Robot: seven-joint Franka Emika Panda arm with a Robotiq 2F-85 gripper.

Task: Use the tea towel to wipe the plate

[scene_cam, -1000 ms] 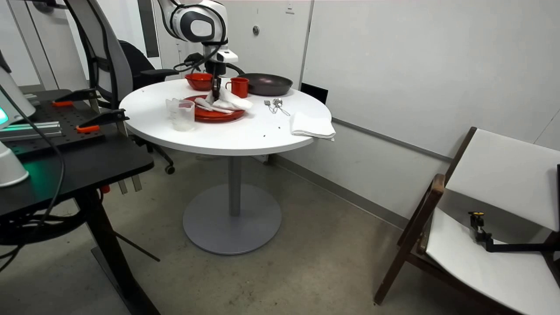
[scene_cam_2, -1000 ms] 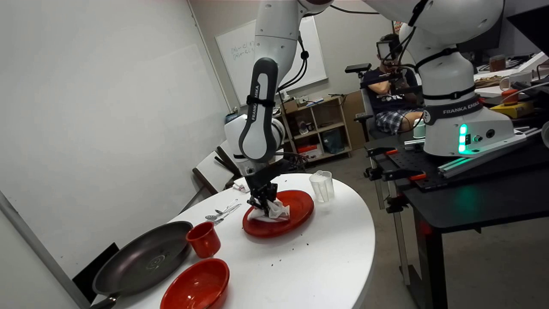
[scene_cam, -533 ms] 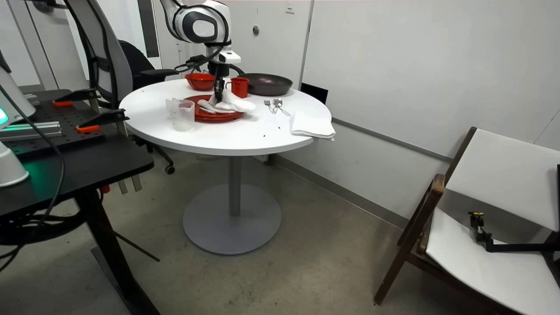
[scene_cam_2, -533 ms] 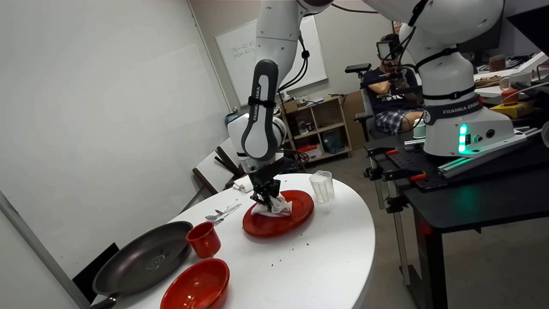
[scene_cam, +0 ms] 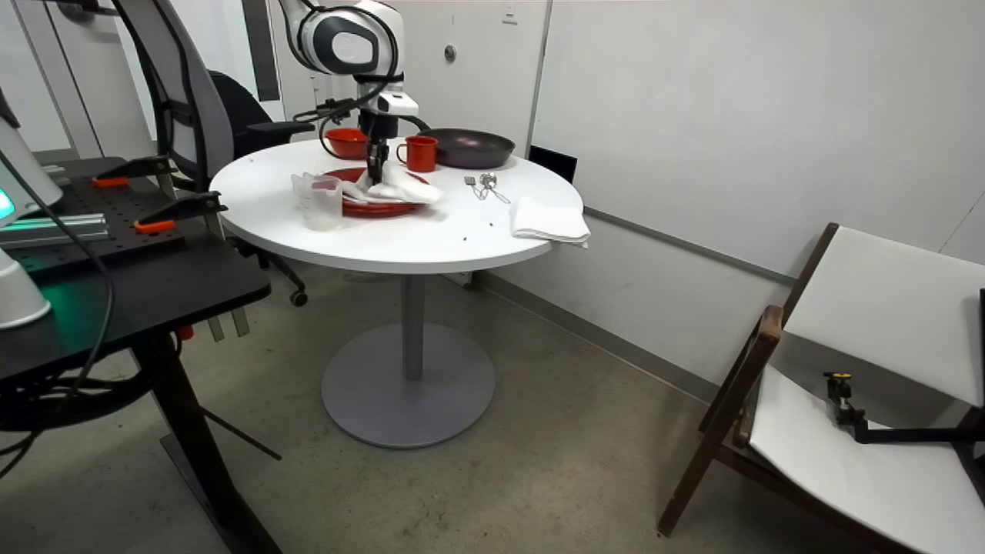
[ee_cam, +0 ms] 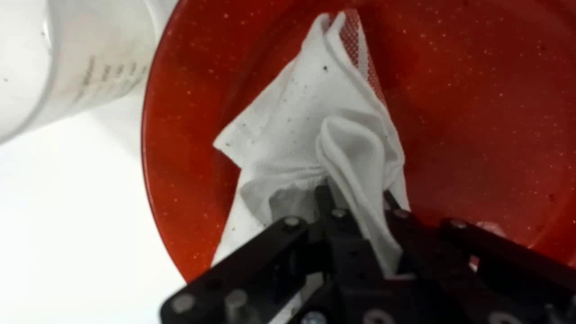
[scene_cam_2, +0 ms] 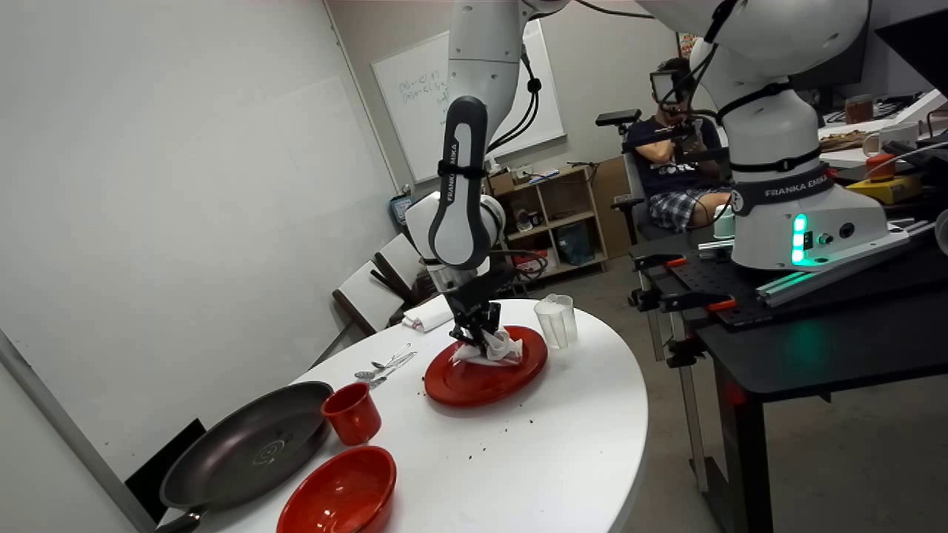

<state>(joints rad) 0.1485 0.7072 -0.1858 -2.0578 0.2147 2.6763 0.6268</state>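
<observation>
Our tool (ee_cam: pixel 356 197), clamped on the tea towel (ee_cam: pixel 297 130) bunched atop the red plate (scene_cam_2: pixel 474 385), has swept toward the clear measuring cup (ee_cam: pixel 105 60), and the plate seems nudged along, so we judge this wiping stroke partly lost to dragging.

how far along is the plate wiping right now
Done: the tea towel is picked up, pinched in the gripper. In hand: the wiping, it seems, as the towel, dotted with dark specks, lies across part of the red plate. Left: probably more passes, since a few dark spots show on the plate's uncovered side in the wrist view, then letting go of the towel.
</observation>
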